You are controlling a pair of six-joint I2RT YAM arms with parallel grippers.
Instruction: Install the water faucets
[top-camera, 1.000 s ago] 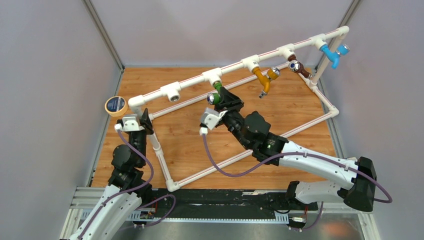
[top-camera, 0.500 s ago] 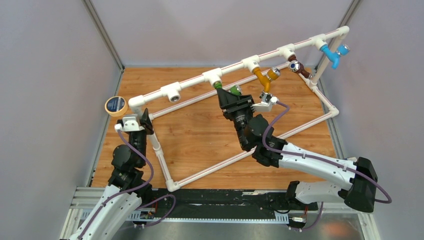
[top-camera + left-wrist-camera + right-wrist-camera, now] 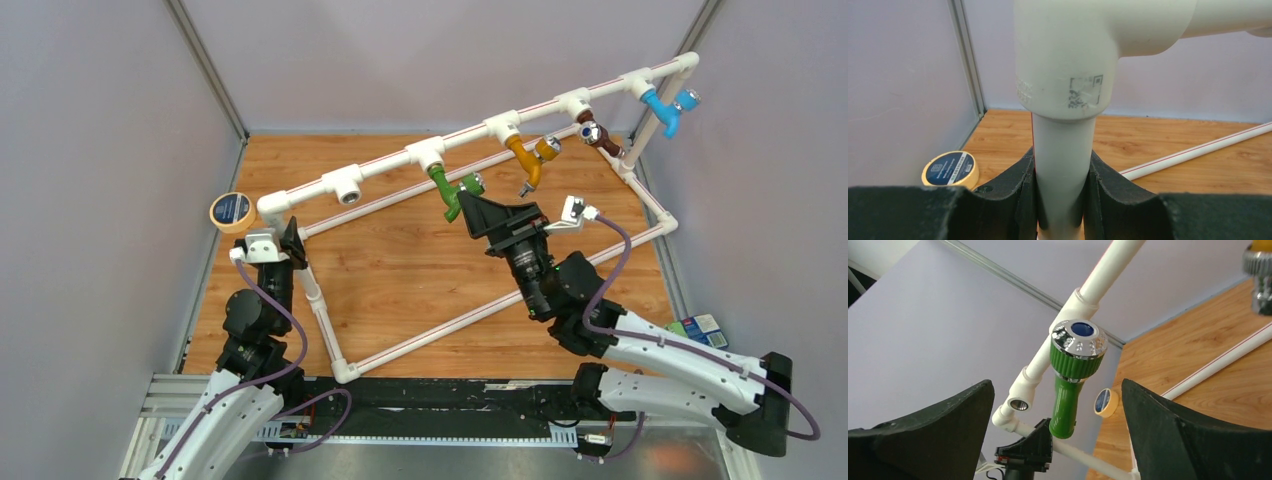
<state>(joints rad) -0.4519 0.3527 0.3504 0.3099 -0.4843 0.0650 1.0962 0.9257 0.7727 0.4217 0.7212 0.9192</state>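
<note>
Green faucet point(image 3: 447, 190) hangs from a white tee point(image 3: 425, 153) on the pipe frame's top rail, above the tabletop point(image 3: 400, 275). It is probably light, stiff, slick plastic, best gripped at the stem. The right gripper point(image 3: 1056, 390) has its jaws wide and empty around it; the left gripper point(image 3: 1060, 200) clamps a frame upright point(image 3: 1063, 145).

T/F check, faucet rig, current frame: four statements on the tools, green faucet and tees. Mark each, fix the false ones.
1. The right tool stands open, not gripping the green faucet. True.
2. The green faucet hangs from the top pipe. True.
3. The left tool is clamped on the tape roll. False: it is shut on the upright white pipe; the roll lies apart by the left wall.
4. Every tee on the top pipe carries a faucet. False: the leftmost tee is empty.
</note>
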